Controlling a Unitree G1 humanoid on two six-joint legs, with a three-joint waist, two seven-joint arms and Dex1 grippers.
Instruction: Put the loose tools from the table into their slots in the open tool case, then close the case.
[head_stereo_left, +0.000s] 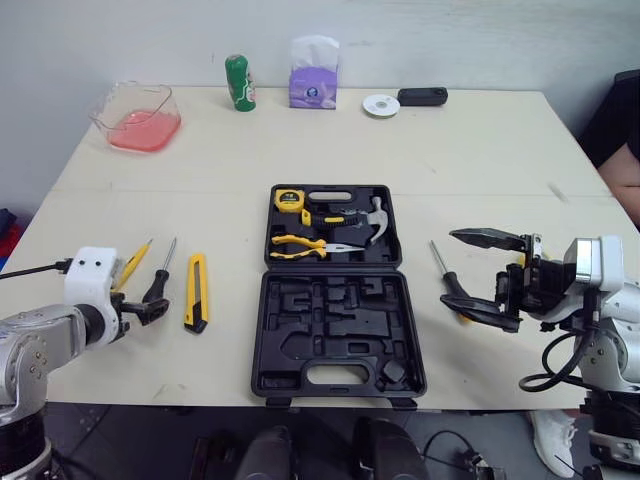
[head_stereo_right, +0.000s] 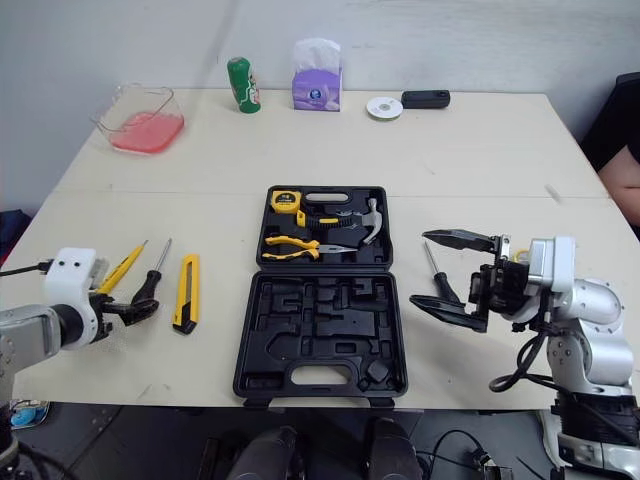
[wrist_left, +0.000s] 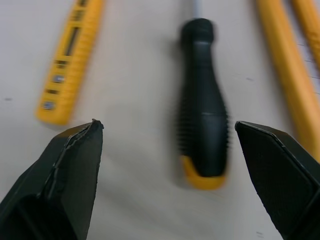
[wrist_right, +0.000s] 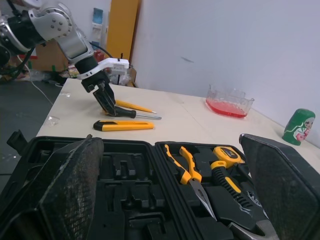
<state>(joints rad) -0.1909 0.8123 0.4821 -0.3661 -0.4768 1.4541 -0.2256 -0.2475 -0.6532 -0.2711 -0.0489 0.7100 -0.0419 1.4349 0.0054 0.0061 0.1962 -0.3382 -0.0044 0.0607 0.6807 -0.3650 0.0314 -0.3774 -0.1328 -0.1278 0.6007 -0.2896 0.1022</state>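
Observation:
The black tool case (head_stereo_left: 330, 320) lies open mid-table; its far half holds a tape measure (head_stereo_left: 287, 198), pliers (head_stereo_left: 300, 243) and a hammer (head_stereo_left: 375, 220), and the near half has bare slots. Left of it lie a yellow utility knife (head_stereo_left: 196, 291), a black-handled screwdriver (head_stereo_left: 160, 278) and a slim yellow screwdriver (head_stereo_left: 133, 263). My left gripper (wrist_left: 167, 127) is open just behind the black handle (wrist_left: 202, 125), one finger on each side. Right of the case lies another black-handled screwdriver (head_stereo_left: 445, 272). My right gripper (head_stereo_left: 449, 267) hovers open over it, pointing at the case.
Along the far edge stand a clear container of pink liquid (head_stereo_left: 137, 117), a green bottle (head_stereo_left: 240, 82), a purple tissue box (head_stereo_left: 313, 80), a white disc (head_stereo_left: 381, 105) and a black device (head_stereo_left: 422, 96). A person (head_stereo_left: 625, 140) sits at the right edge.

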